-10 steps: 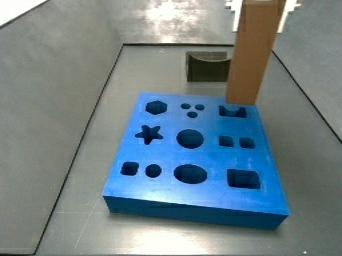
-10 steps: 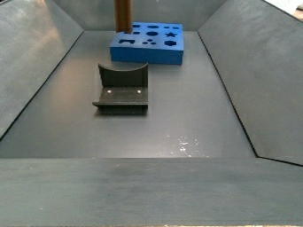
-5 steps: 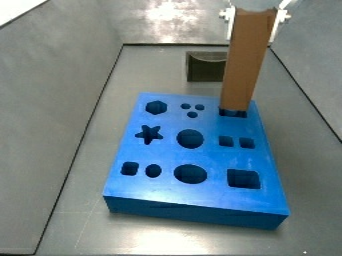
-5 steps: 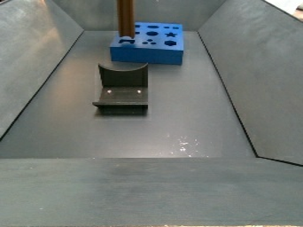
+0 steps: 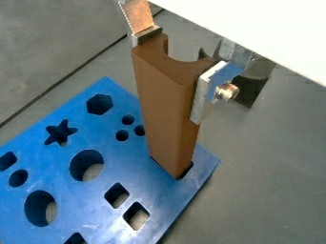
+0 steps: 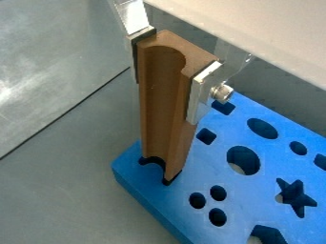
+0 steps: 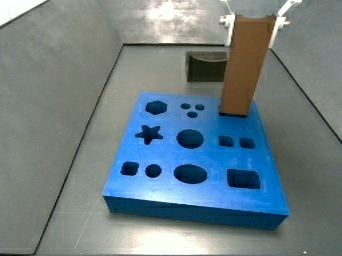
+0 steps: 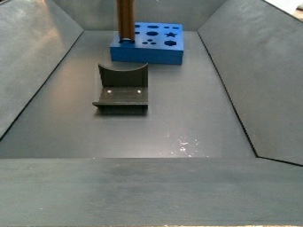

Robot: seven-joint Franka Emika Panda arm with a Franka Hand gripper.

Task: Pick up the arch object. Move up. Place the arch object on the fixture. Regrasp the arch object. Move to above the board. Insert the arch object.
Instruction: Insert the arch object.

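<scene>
Currently:
Gripper (image 5: 173, 67): upper right of frame, fingers clamped on arch object.
Arch object (image 5: 166, 114): upright, lower end in board (image 5: 76, 181) hole near its edge.
Fixture (image 8: 120, 88): well apart, mid-left.

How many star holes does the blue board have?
1. The star hole is on the board, beside a big round hole. The gripper, above the board's edge, holds the arch object upright there; it might hide a bit of board.

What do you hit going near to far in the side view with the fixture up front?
Fixture → board, with the arch object standing upright at its corner, the gripper above out of that frame.
</scene>
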